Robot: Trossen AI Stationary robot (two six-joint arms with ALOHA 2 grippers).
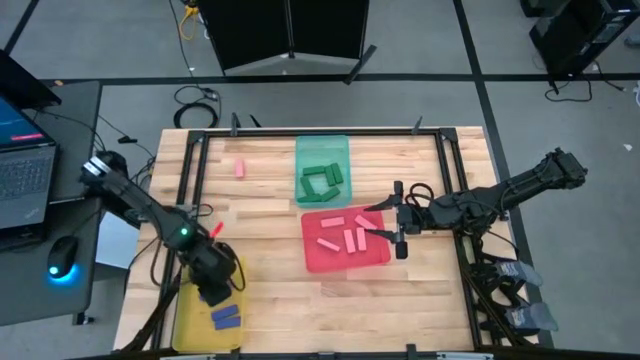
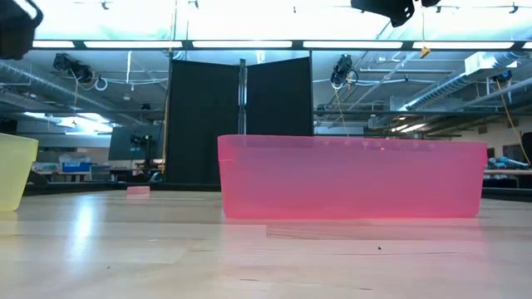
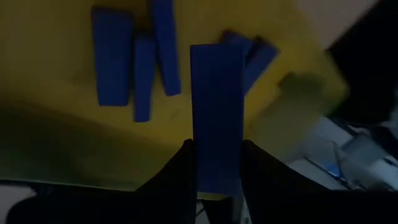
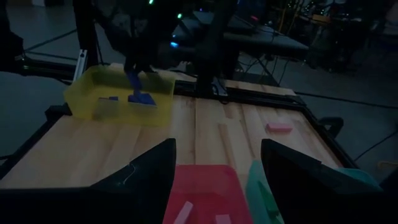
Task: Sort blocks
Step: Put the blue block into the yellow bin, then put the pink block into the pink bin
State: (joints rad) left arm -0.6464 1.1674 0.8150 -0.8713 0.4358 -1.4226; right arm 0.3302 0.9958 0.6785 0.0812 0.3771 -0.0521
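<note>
My left gripper (image 3: 217, 180) hangs over the yellow tray (image 1: 190, 318) at the table's near left corner, shut on a blue block (image 3: 216, 106). Several more blue blocks (image 3: 134, 62) lie flat on that tray's floor. My right gripper (image 4: 217, 177) is open and holds nothing, standing above the right edge of the red tray (image 1: 375, 258), which holds pink blocks (image 1: 345, 238). Green blocks (image 1: 322, 183) lie in the teal tray (image 1: 322, 148). One pink block (image 1: 240, 169) lies flat on the bare table at far left. My left gripper pinches the blue block between its two fingers (image 3: 186, 174) by its upper end (image 3: 216, 168), coming from above and pointing down. The block (image 4: 134, 81) hangs upright below the fingers over the yellow tray. Whether its lower end touches the blocks beneath, I cannot tell.
A metal frame (image 1: 190, 180) borders the wooden tabletop. Bare wood lies between the yellow tray and the red tray (image 2: 349, 178). A laptop and a mouse (image 1: 62, 255) sit on a side desk to the left. Cables hang off the right edge.
</note>
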